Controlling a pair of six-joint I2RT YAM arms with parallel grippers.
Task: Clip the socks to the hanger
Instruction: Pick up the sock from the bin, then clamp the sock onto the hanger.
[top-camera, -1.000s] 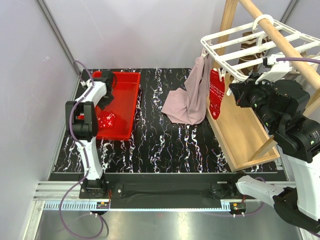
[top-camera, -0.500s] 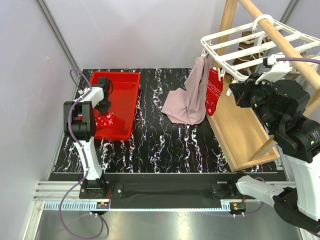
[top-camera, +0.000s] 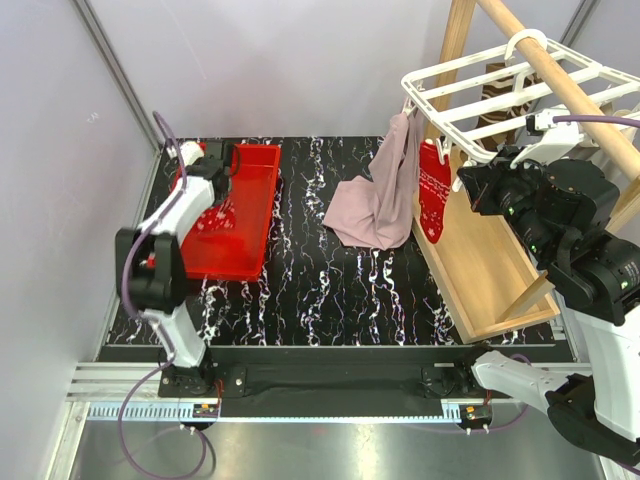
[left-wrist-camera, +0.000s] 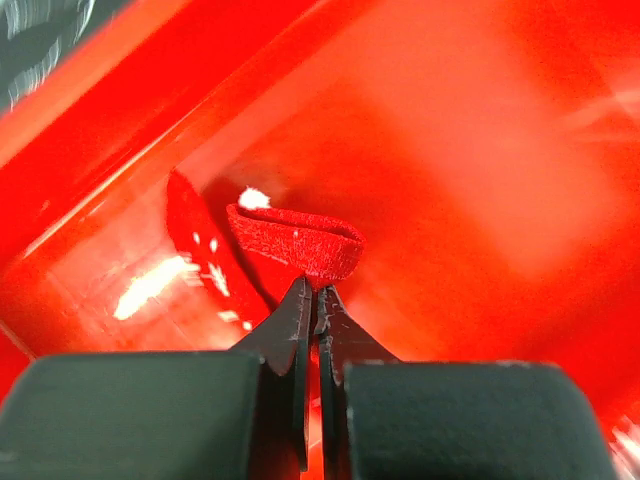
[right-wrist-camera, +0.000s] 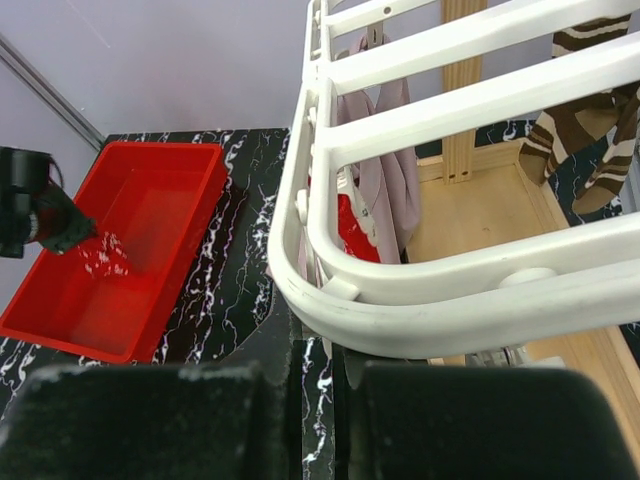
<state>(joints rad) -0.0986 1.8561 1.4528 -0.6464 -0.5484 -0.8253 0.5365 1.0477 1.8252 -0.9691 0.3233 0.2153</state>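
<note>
Left gripper (left-wrist-camera: 315, 295): jaws pressed together, pinching the folded edge of a soft red fabric sock with white specks (left-wrist-camera: 295, 240). That sock lies inside the rectangular red plastic tub (top-camera: 268, 200), against the tub's floor near one wall. The tub stands at the left rear of the black white-veined table top (top-camera: 330, 280). Right gripper (right-wrist-camera: 350, 375): raised at the right side, jaws closed to a narrow slit just under the curved near rim of the white plastic rectangular grid hanger (right-wrist-camera: 330, 300). Whether anything is caught between them cannot be told. The hanger hangs by its top hook from a slanted round wooden pole (top-camera: 560, 80). The pole belongs to a light wooden frame with a shallow tray base (top-camera: 490, 270), which stands at the table's right edge. Clipped to the hanger's near left corner is a long plain mauve-pink cloth. It hangs down, and its lower end is spread on the table top. Just beside it, to the right, a second red sock with white pattern (top-camera: 433, 190) hangs free over the tray's edge. A brown-and-cream striped sock (right-wrist-camera: 590, 160) hangs from the hanger's far side, partly hidden behind the crossbars.
</note>
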